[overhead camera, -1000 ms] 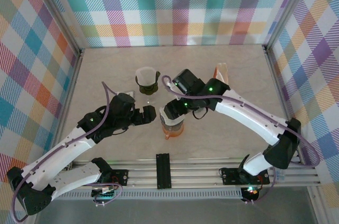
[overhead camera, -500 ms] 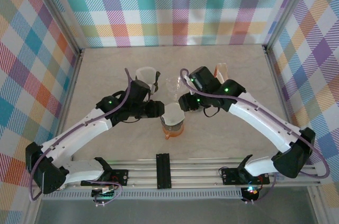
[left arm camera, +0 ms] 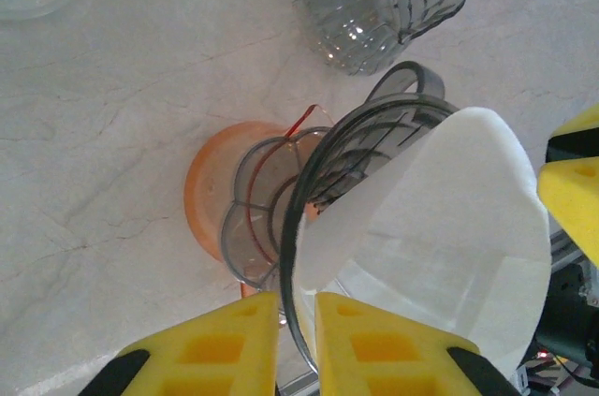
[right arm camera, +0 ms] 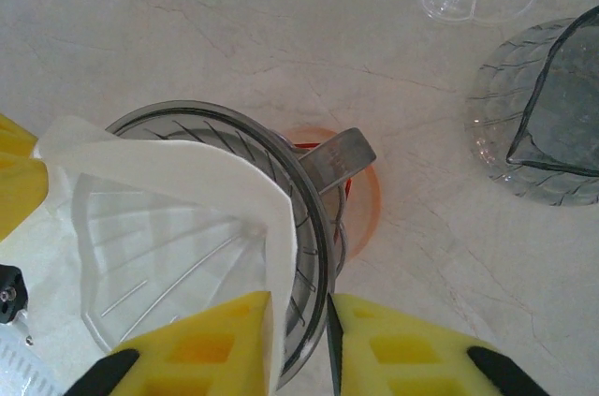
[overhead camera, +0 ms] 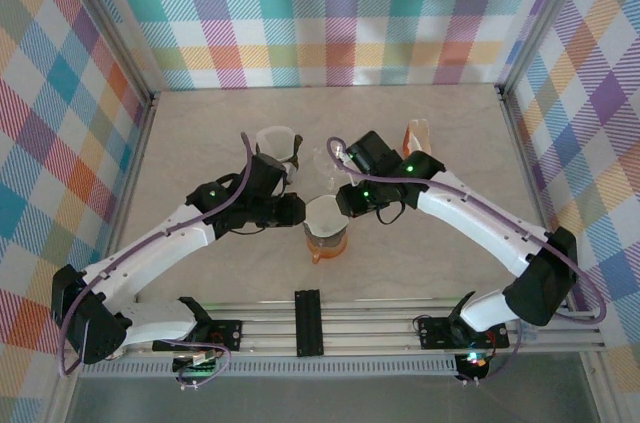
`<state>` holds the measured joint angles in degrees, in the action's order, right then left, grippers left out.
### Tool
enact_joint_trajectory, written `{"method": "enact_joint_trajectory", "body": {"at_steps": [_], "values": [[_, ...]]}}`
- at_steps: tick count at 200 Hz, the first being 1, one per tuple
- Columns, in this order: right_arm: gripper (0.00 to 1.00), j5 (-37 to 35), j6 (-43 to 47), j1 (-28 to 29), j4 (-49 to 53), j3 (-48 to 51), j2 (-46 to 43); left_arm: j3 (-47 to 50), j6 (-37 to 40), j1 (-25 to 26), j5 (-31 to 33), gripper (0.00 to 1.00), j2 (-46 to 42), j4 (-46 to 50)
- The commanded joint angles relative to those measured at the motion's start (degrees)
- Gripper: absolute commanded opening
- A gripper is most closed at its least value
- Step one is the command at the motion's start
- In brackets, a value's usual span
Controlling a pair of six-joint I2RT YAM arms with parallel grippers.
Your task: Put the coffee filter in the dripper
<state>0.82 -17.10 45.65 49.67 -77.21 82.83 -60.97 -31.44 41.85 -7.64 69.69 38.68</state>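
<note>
- Top view: coffee filter (overhead camera: pixel 324 213) sits open-side-up inside the dripper (overhead camera: pixel 327 234), white cone sticking up past the rim. The dripper is stacked on an orange cup (overhead camera: pixel 322 251) on the table (overhead camera: pixel 430 243), near centre and towards the near edge.
- Top view: left gripper (overhead camera: pixel 298 211) is at the dripper's left side and right gripper (overhead camera: pixel 345 205) at its right. Both are down at rim level.
- Left wrist: left gripper (left arm camera: pixel 297 307) jaws are narrow, straddling the smoky dripper (left arm camera: pixel 328 181) rim, with the wall running up between the yellow fingers (left arm camera: pixel 215 349). It reads as a pinch on the rim.
- Left wrist: the filter (left arm camera: pixel 449 246) fills the near half of the dripper and its top edge overhangs the rim. The orange cup (left arm camera: pixel 211 199) is directly below. One yellow finger of the right gripper shows at the right edge.
- Left wrist: a smoky glass jug stands apart on the table, beyond the stack.
- Right wrist: right gripper (right arm camera: pixel 299 307) jaws are narrow too. The dripper (right arm camera: pixel 314 227) wall and the filter (right arm camera: pixel 178 181) edge lie between the fingers, one finger inside and one outside.
- Right wrist: the filter lies against the ribbed inner wall, with its folded lip over the near rim. The dripper handle (right arm camera: pixel 337 154) points away, over the orange cup (right arm camera: pixel 363 198).
- Right wrist: the smoky glass jug rests on the table off to the right, well apart.
</note>
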Motion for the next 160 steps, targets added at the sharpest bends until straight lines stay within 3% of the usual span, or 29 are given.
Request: {"method": "enact_joint_trajectory", "body": {"at_steps": [1, 44, 52, 67, 80, 160], "values": [[0.22, 0.93, 0.45, 0.05, -0.70, 1.17, 1.05, 1.17, 0.82, -0.58, 0.59, 0.16, -0.55, -0.09], [0.23, 0.02, 0.58, 0.05, -0.61, 1.28, 1.42, 1.76, 0.87, -0.55, 1.05, 0.17, -0.56, -0.27], [0.32, -0.19, 0.58, 0.05, -0.67, 1.18, 1.22, 1.89, 0.87, -0.57, 1.05, 0.19, -0.56, -0.35], [0.58, -0.24, 0.62, 0.09, -1.89, 1.40, 0.25, 2.08, 0.86, -0.54, 1.14, 0.20, -0.66, -0.61], [0.67, 0.29, 0.71, 0.12, -2.48, 1.37, 0.03, 2.21, 0.63, -0.55, 1.12, 0.21, -0.66, -0.86], [0.79, 2.14, 2.68, 1.97, -1.37, 0.19, 7.22, 2.17, 0.50, -0.62, 1.05, 0.23, -0.54, -1.15]]}}
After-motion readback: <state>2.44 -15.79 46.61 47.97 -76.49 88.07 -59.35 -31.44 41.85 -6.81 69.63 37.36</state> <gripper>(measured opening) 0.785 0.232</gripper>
